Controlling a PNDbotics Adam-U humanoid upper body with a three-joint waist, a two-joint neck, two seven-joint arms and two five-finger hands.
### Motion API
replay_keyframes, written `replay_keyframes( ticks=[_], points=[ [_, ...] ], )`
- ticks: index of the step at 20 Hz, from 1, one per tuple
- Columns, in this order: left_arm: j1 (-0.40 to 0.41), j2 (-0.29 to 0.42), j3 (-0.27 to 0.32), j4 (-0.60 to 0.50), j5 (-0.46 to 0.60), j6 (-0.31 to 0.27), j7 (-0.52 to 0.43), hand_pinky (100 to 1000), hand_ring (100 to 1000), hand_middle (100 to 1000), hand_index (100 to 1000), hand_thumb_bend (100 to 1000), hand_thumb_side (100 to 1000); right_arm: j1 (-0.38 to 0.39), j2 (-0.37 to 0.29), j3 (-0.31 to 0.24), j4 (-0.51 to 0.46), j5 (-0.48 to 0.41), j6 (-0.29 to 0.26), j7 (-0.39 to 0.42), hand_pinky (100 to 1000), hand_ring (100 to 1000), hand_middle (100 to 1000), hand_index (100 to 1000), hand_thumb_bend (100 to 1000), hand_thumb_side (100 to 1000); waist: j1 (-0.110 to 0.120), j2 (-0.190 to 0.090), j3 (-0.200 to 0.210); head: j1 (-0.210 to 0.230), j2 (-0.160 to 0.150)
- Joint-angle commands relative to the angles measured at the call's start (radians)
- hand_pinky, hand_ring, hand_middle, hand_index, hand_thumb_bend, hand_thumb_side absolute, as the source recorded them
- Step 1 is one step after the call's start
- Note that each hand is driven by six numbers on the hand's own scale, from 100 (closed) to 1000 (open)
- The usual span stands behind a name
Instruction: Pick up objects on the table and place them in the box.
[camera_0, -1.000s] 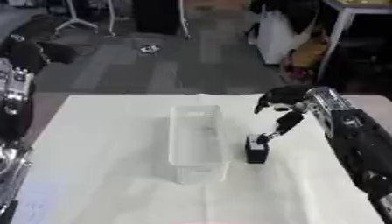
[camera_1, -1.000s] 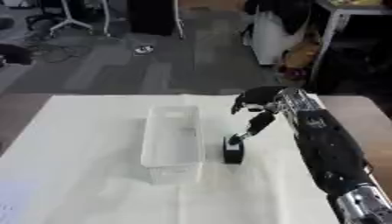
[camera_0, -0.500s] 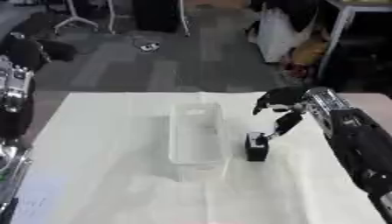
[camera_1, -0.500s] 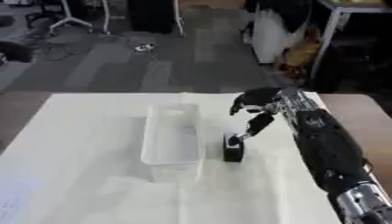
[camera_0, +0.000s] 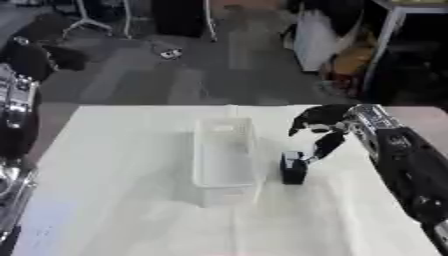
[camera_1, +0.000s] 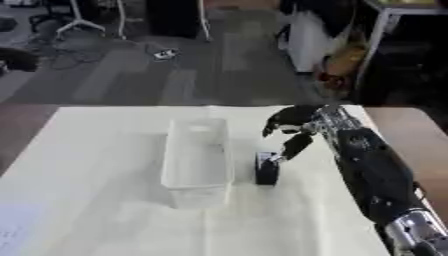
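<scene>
Between the earlier frame and this one the right hand (camera_0: 322, 126) had barely shifted, one finger staying lowered onto the top of the small dark object (camera_0: 293, 168). The object stood upright on the white table (camera_0: 131, 200), just right of the clear box (camera_0: 224, 152) and outside it. The hand grasped nothing: its fingers were partly curled above, only one fingertip touching the object. A sideways push could have toppled the object or slid it against the box wall. The left eye view showed the left arm (camera_0: 16, 115) at the left edge; its hand was visible too.
</scene>
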Motion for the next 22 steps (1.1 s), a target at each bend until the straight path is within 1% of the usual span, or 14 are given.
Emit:
replay_keyframes(
  ticks=[1, 9, 22],
  points=[
    [-0.007, 0.031, 0.005, -0.013, 0.001, -0.002, -0.001, 612, 647, 806, 887, 160, 1000, -0.012, -0.029, 0.003, 0.002, -0.006, -0.128, 0.118, 1000, 844, 800, 892, 841, 1000, 0.001, -0.013, 0.001, 0.002, 0.000],
    [-0.005, 0.032, 0.004, -0.014, 0.001, -0.002, -0.002, 612, 646, 807, 887, 160, 1000, 0.003, -0.024, 0.008, 0.012, -0.011, -0.130, 0.124, 1000, 841, 801, 898, 828, 1000, 0.001, -0.013, 0.001, 0.000, 0.001],
    [-0.006, 0.030, 0.002, -0.016, 0.003, -0.002, -0.006, 612, 639, 805, 887, 160, 1000, 0.019, -0.008, 0.008, 0.010, 0.016, -0.122, 0.107, 1000, 840, 800, 897, 818, 1000, 0.002, -0.012, 0.005, -0.005, 0.002]
  ],
)
